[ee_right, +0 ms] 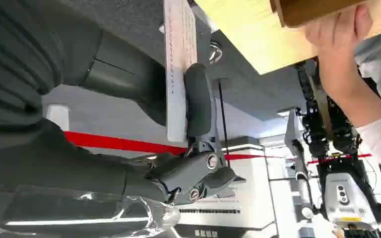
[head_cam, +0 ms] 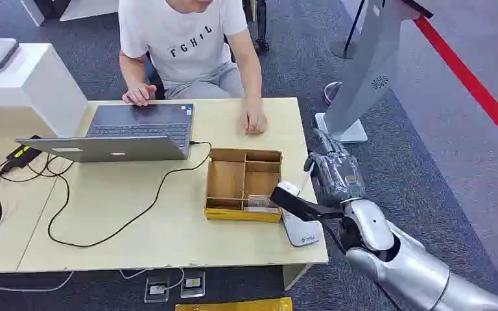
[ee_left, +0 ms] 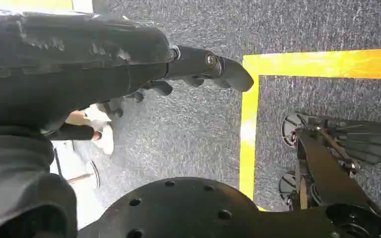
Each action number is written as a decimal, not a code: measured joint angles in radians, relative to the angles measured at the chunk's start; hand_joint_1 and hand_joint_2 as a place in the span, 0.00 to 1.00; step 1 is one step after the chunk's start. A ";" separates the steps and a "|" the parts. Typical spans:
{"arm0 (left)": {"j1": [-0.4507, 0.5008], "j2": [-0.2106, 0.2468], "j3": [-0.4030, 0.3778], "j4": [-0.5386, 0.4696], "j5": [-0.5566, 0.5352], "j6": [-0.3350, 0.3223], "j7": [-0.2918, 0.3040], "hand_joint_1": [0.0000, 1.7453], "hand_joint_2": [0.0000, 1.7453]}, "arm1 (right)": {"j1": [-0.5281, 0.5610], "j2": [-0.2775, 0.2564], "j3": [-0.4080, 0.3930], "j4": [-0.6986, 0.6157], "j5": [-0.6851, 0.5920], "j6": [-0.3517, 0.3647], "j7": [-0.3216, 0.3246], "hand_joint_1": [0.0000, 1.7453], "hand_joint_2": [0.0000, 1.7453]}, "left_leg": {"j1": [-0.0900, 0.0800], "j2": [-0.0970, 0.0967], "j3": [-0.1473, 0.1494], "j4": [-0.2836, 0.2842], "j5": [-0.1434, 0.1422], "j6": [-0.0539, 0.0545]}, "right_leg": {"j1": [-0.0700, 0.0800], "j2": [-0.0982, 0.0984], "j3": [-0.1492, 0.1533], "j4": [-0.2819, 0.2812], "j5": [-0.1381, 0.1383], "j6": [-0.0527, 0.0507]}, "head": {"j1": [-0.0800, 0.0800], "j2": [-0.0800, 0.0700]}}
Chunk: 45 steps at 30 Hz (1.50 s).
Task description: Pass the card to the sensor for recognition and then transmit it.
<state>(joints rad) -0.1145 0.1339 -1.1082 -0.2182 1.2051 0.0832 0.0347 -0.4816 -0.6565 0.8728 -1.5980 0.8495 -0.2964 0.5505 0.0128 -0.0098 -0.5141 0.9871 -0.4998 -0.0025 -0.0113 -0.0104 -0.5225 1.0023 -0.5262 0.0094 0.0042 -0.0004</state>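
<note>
The right hand (head_cam: 334,178) pinched the card (ee_right: 180,64) between thumb and fingers (ee_right: 198,99), beside the sensor (head_cam: 298,223) at the counter (head_cam: 136,214) edge; lower it flat; left hand (ee_left: 79,59) hung, holding nothing.

Right hand (head_cam: 332,173) — beside sensor (head_cam: 296,223)

A light wooden table (head_cam: 136,227) carries an open grey laptop (head_cam: 120,133) with a black cable (head_cam: 130,217) trailing across the top — and a partitioned cardboard tray (head_cam: 243,184). A person in a white T-shirt (head_cam: 181,39) sits behind it, both hands on the tabletop.
</note>
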 joint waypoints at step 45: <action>-0.002 -0.003 -0.007 0.000 -0.005 0.003 0.002 0.00 0.00 | 0.190 0.057 -0.055 0.037 -0.159 0.065 -0.063 1.00 1.00 | 0.000 0.000 0.000 0.000 0.000 0.000 | 0.000 0.000 0.000 0.000 0.000 0.000 | 0.000 0.000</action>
<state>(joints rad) -0.1162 0.1312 -1.1151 -0.2182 1.2001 0.0862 0.0366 -0.2914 -0.5993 0.8175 -1.5610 0.6908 -0.2315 0.4875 0.0128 -0.0097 -0.5142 0.9870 -0.4998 -0.0025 -0.0113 -0.0103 -0.5223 1.0024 -0.5262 0.0094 0.0042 -0.0004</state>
